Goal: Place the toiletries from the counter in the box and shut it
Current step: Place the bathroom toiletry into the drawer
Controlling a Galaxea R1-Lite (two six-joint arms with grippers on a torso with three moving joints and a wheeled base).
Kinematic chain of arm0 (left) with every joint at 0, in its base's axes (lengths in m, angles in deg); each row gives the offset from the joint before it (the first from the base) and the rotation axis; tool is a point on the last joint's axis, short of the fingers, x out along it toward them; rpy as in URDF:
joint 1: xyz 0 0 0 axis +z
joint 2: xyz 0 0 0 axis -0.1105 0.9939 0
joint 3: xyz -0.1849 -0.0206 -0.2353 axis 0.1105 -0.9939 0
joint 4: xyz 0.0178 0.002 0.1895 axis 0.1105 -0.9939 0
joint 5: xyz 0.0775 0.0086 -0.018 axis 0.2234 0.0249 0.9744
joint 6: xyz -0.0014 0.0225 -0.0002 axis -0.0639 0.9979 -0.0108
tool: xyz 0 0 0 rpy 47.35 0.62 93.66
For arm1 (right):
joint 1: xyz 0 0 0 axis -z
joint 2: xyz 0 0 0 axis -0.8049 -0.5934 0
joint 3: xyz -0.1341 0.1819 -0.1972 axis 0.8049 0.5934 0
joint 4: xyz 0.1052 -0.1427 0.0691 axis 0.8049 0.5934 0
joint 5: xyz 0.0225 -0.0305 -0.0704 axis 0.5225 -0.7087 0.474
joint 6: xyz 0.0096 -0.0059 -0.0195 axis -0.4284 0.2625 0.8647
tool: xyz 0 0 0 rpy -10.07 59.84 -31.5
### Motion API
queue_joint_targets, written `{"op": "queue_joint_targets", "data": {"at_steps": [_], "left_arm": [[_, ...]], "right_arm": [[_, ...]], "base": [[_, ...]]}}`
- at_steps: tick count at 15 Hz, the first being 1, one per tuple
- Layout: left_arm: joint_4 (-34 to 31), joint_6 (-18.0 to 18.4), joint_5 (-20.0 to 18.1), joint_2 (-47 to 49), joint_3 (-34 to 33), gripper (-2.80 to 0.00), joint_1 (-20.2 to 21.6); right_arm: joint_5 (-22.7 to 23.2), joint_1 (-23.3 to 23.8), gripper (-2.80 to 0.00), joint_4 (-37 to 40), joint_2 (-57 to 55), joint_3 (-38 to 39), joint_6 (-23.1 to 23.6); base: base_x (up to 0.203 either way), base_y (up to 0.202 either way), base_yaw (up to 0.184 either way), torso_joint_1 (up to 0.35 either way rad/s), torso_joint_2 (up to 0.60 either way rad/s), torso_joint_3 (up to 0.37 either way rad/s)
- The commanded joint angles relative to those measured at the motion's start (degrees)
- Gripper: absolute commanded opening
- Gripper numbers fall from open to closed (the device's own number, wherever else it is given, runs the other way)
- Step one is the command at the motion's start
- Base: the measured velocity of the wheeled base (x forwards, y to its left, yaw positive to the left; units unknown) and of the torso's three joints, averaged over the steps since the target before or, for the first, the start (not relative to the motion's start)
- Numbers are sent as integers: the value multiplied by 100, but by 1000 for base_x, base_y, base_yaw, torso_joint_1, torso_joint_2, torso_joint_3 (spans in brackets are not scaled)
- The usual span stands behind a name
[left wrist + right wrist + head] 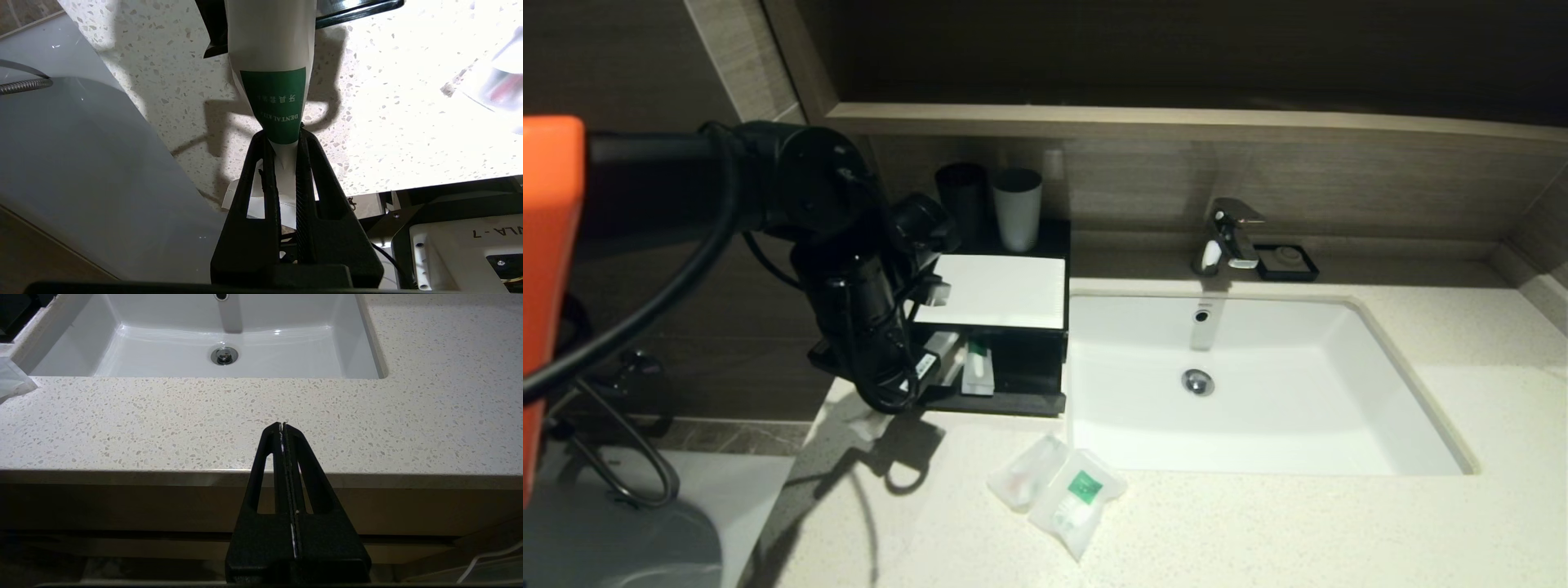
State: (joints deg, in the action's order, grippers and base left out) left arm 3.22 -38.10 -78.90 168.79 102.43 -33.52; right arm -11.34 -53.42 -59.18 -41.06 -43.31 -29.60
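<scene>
Clear plastic toothbrush pack (271,61) pinched by its tail end in the left gripper (282,153), held at the open drawer of the box (1001,359).
Fingers narrow, clamped on the pack's crimped end just behind the green label; the rest of the pack runs out ahead of the fingertips, over the black drawer edge. Best to keep the pack in line with the drawer's length, lower until it lies flat inside, then part the fingers, so it doesn't hang over the rim and jam the drawer. Plain sachet (1025,472) and squarish green-labelled sachet (1078,498) lie touching on the counter (1258,523), well apart from these fingers. Right gripper (283,426) parked at the counter's front edge, fingers pressed together, empty.
</scene>
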Motion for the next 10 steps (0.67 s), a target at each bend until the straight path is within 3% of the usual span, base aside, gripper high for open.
{"op": "queue_joint_targets", "data": {"at_steps": [1, 10], "left_arm": [[-3, -5, 7, 39, -1, -280, 2], [261, -5, 8, 135, -1, -280, 1]], "right_arm": [[0, -1, -280, 0, -5, 2, 1], [0, -1, -280, 0, -5, 2, 1]], "base": [[0, 0, 0, 0, 0, 0], [0, 0, 0, 0, 0, 0]]}}
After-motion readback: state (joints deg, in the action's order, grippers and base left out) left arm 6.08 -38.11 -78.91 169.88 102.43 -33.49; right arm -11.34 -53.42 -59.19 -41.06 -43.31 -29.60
